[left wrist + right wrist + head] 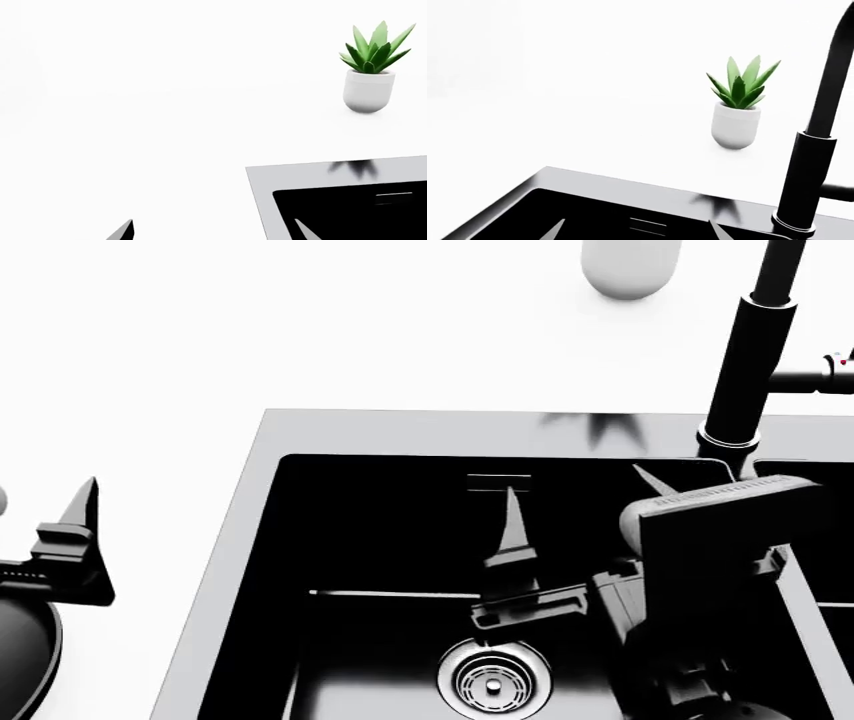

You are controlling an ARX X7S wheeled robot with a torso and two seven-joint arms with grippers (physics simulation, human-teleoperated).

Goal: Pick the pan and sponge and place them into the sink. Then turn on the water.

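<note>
Over the left basin of the sink, your right claw is hanging with its two fingers spread wide apart and nothing between them; one dark fingertip is pointing toward the far basin wall, the other is showing just beside the faucet base. Below and slightly behind that claw, the round steel drain is sitting in the glossy black basin floor. Just to the claw's right, the black faucet is rising from the steel rim, and beyond it, past the rim, the white pot of a small green plant is standing on the white tabletop.

Off the sink's left side, your left claw is hovering over the tabletop. Only one of its fingertips is showing clearly in the head view, and the left wrist view is catching just two finger edges well apart, so it is reading as spread and empty. Directly behind and below that claw, at the near left edge of the head view, a curved piece of the pan is lying on the tabletop, outside the sink. You are not seeing the sponge in any view.
</note>
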